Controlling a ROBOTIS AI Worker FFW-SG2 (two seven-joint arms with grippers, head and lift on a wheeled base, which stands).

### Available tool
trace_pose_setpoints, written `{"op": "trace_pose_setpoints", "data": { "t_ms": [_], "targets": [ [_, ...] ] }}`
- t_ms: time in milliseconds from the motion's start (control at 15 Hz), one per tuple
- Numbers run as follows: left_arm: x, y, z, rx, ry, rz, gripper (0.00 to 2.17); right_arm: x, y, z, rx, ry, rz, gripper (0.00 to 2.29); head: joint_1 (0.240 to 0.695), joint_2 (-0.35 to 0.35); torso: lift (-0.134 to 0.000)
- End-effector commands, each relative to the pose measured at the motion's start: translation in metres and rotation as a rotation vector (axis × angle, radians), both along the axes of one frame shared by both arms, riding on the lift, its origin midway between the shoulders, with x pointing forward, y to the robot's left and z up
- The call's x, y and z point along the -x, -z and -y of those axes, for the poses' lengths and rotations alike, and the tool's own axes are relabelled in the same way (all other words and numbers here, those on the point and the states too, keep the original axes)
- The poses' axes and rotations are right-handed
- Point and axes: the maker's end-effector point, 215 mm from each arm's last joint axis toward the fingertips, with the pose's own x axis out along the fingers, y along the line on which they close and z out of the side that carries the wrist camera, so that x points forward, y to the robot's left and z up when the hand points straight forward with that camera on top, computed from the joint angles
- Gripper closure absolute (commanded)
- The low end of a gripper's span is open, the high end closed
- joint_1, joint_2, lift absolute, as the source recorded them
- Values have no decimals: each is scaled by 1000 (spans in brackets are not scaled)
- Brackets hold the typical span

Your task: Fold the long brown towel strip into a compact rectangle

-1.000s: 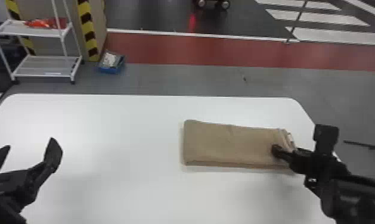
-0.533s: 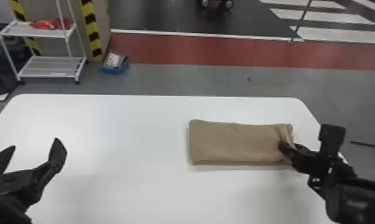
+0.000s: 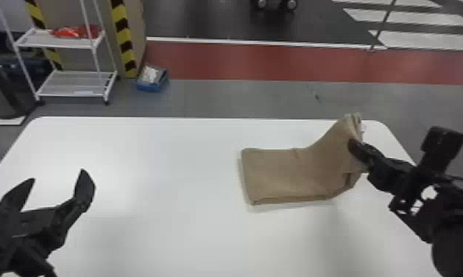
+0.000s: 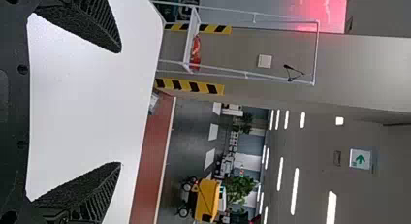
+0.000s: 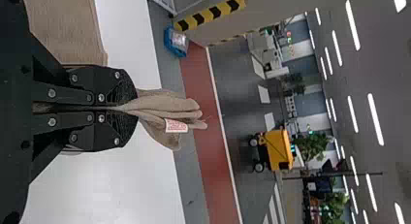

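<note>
Towel strip (image 3: pixel 278 173), brown and folded in layers, lies with its left part flat on the desk (image 3: pixel 149 165) and its right part lifted off the surface. Nearer the robot and well to the left of the towel strip, the left gripper (image 3: pixel 57 176) has its fingers spread with nothing between them. At the towel strip's raised right end, the right gripper (image 3: pixel 353 145) has its fingers pressed together, pinching the cloth; in the right wrist view, gathered layers stick out past the fingertips, with a white label (image 5: pixel 176 126) hanging among them. On the floor beyond the towel strip and to its left stands a white rack (image 3: pixel 72 46) with a red item (image 3: pixel 69 32) on a shelf. Farther beyond the towel strip come a blue box (image 3: pixel 148 87), a red floor band (image 3: pixel 241 62) and a yellow wheeled cart (image 5: pixel 279 150).
</note>
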Motion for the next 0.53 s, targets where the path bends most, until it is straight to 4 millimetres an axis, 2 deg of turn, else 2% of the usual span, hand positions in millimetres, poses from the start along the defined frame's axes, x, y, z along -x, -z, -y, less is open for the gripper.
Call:
{"op": "trace_pose_setpoints", "data": {
  "t_ms": [0,133,267,467],
  "targets": [
    [2,0,0,3,-2,0,39,5,-7,-68,16,-121,2,1534,695,-32,-116],
    [3,0,-2,1,-5,-2,39,11,10,-119,50,-207,-42,1534,695,19,-116],
    [4,-1,-2,0,-5,1,39,16,25,-153,95,-254,-77,1534,695,70,-116],
    [4,-1,-2,-2,-5,1,39,22,43,-187,113,-297,-106,1524,695,144,-116]
  ]
}}
